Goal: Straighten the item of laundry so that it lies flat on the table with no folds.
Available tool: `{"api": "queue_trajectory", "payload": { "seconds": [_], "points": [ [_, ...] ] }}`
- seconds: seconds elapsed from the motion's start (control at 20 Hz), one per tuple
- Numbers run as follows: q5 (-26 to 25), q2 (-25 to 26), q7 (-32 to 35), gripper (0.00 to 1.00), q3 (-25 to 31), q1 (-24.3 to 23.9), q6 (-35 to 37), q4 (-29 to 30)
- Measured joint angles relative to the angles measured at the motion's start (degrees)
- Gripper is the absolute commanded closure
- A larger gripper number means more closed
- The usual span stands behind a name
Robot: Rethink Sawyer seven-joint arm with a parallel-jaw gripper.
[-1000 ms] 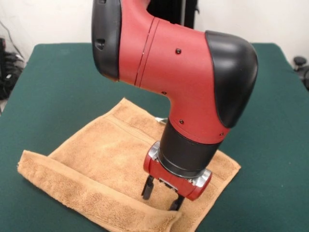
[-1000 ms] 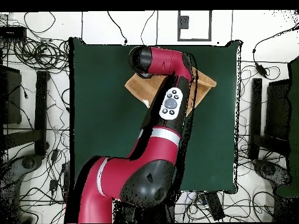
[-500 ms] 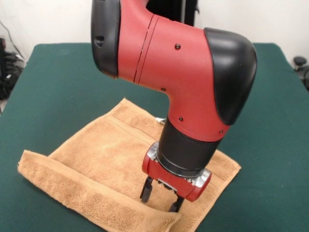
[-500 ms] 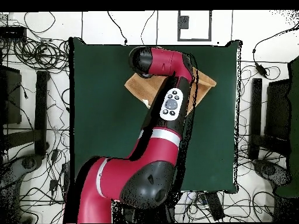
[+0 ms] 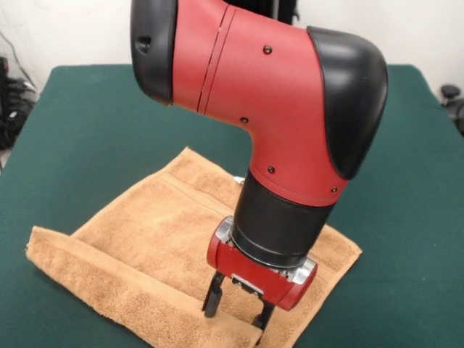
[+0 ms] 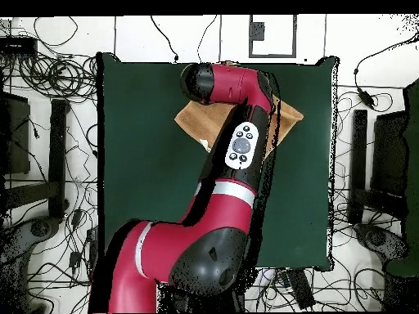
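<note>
Towel (image 5: 156, 235) sits on the green table (image 5: 87, 130), lying diagonal, with its near edge folded over into a long flap (image 5: 109, 290) along the front. Gripper (image 5: 235, 313) points down at a slant over the near corner area, fingers spread apart with nothing between them, tips right at the fold line. Overhead, the arm (image 6: 237, 147) covers most of the towel.

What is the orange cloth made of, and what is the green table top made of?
The towel looks like soft terry cotton: its surface is fuzzy and looped, with flatter woven bands near the edges. The table top looks like matte green fabric or felt, with no shine; which of the two is hard to tell.
</note>
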Motion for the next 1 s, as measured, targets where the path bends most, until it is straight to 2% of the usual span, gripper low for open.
{"api": "queue_trajectory", "payload": {
  "seconds": [0.2,0.5,0.55,0.8,0.85,1.0],
  "points": [
    [0.0,2.2,0.0,0.0,-0.9,-1.4,0.0,-4.3],
    [1.6,8.6,0.0,0.0,-4.5,-4.7,0.0,-13.7],
    [3.5,10.9,0.0,1.0,-6.8,-6.5,0.5,-18.8],
    [5.8,12.5,0.0,1.0,-8.1,-7.9,1.5,-21.5],
    [8.7,13.4,0.0,1.0,-9.1,-9.1,2.8,-23.4],
    [11.6,14.1,0.0,1.0,-10.0,-10.1,3.9,-24.6]
  ]
}}
